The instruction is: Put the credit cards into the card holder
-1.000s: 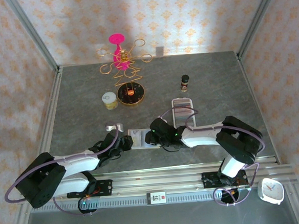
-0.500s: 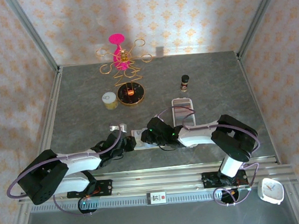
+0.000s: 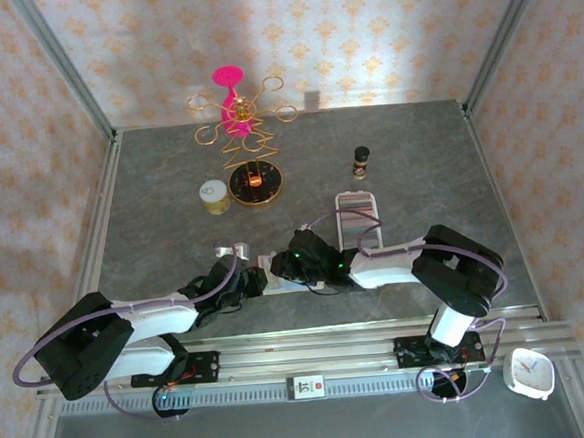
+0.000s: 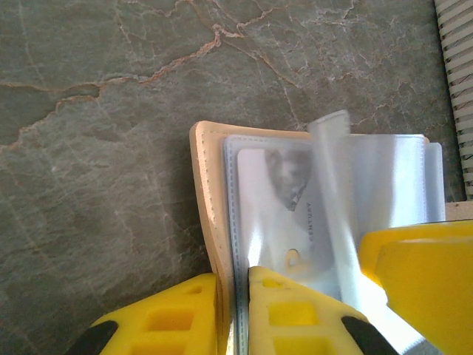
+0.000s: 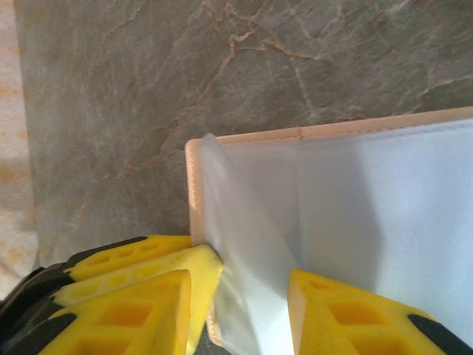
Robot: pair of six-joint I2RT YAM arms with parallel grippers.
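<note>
Left gripper (image 4: 233, 285) pinched the card holder (image 4: 207, 192) at its near edge, right gripper (image 5: 244, 281) jaws stood apart around a raised sleeve (image 5: 247, 200); a card (image 3: 357, 212) lay in the holder's clear sleeve, beside the left gripper.

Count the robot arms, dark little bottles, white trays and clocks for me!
Robot arms: 2
Dark little bottle: 1
White tray: 1
Clock: 1
Total: 5
</note>
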